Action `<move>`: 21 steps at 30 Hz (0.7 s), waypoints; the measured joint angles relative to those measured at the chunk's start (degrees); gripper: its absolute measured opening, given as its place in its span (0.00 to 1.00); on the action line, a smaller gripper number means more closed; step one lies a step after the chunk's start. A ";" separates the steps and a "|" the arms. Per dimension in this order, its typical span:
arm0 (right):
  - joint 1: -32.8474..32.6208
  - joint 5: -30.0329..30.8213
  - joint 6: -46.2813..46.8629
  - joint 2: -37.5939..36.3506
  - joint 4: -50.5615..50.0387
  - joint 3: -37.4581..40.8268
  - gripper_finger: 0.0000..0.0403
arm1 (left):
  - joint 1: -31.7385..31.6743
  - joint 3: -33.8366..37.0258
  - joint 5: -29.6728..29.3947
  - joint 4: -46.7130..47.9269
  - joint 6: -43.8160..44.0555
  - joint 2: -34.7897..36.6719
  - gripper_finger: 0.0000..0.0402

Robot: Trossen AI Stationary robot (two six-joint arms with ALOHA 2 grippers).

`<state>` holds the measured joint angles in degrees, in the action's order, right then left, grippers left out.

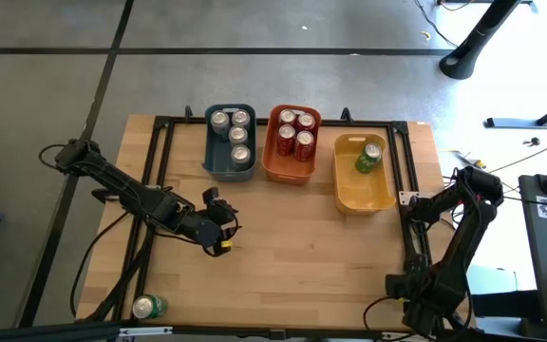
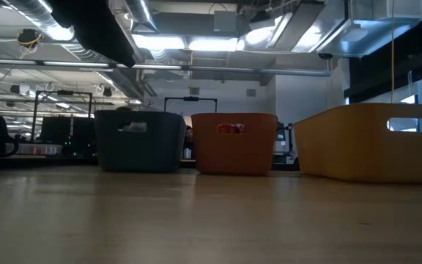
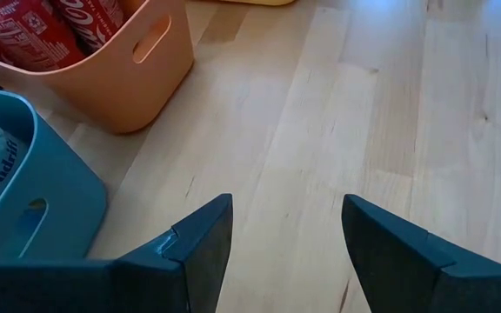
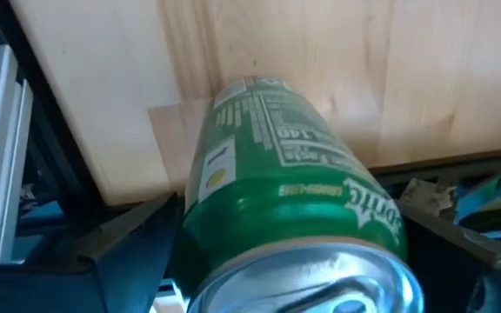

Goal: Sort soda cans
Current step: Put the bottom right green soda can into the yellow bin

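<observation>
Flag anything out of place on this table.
A stray green can stands upright at the table's corner by the left arm's base, far from the yellow bin with the binned green can. The right gripper is open around a second green can.

The orange bin [image 1: 291, 169] stands on the wooden worktop [image 1: 292, 256]; the blue-grey bin [image 1: 228, 163] sits just beside it, the yellow bin [image 1: 361, 190] just beside its opposite side.

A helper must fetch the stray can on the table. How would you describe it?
Start from the wooden table and go to the corner on the left arm's side, farthest from the row of bins. The green can there stands upright on bare wood, outside any bin.
</observation>
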<state>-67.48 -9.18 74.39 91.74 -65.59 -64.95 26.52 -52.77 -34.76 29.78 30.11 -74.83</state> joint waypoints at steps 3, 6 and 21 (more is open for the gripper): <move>0.00 0.16 -1.32 0.00 0.07 0.00 0.89 | 0.00 0.00 0.02 0.02 0.00 0.00 0.52; 0.00 0.72 -1.35 0.14 0.05 0.00 0.89 | -0.04 0.00 0.00 0.00 0.04 0.00 0.52; 4.47 -0.71 -0.04 0.33 -0.83 -0.98 0.72 | -0.04 0.00 0.00 0.00 -0.09 0.00 0.52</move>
<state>-63.01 -9.89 74.35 92.07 -66.42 -65.93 26.48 -52.77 -34.76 29.78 30.02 -74.83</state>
